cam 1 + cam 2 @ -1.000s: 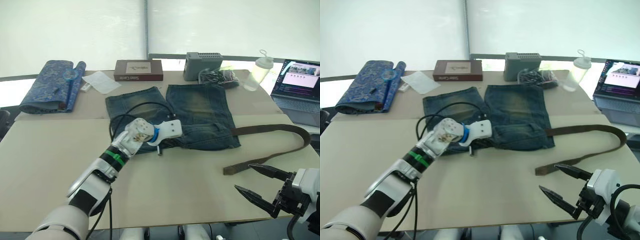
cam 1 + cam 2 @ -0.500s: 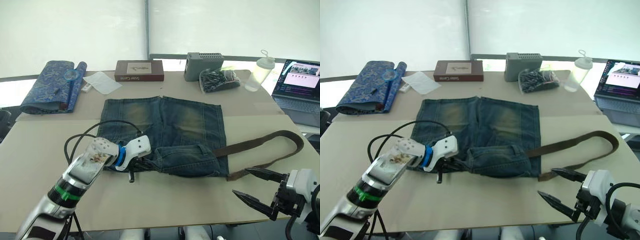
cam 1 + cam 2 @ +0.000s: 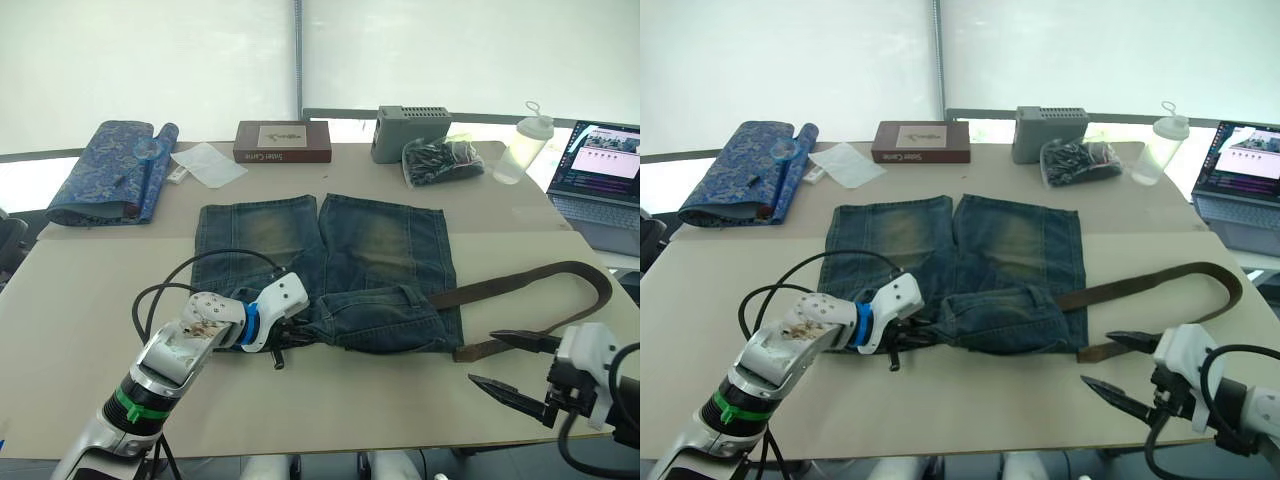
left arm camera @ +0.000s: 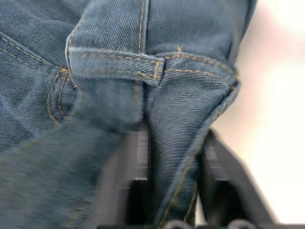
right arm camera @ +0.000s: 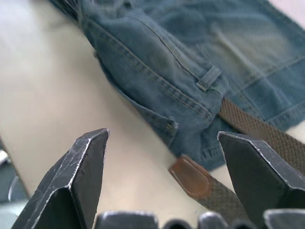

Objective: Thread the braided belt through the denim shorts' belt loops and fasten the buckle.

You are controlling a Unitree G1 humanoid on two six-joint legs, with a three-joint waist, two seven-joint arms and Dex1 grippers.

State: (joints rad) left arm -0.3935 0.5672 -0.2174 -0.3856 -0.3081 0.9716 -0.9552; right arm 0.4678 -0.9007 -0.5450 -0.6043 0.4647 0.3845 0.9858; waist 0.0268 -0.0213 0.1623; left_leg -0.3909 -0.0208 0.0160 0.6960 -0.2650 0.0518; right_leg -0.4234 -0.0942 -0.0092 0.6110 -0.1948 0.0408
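Shifted: your denim shorts lie flatter | left gripper pinches waistband | right gripper spread beside braided belt

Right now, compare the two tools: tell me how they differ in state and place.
The left tool is shut on the denim shorts, pinching a fold at the waistband; the right tool is open and holds nothing. The left sits near the middle of the shorts' waistband; the right hovers over the table just short of the braided belt and its free end. Both have black fingers.
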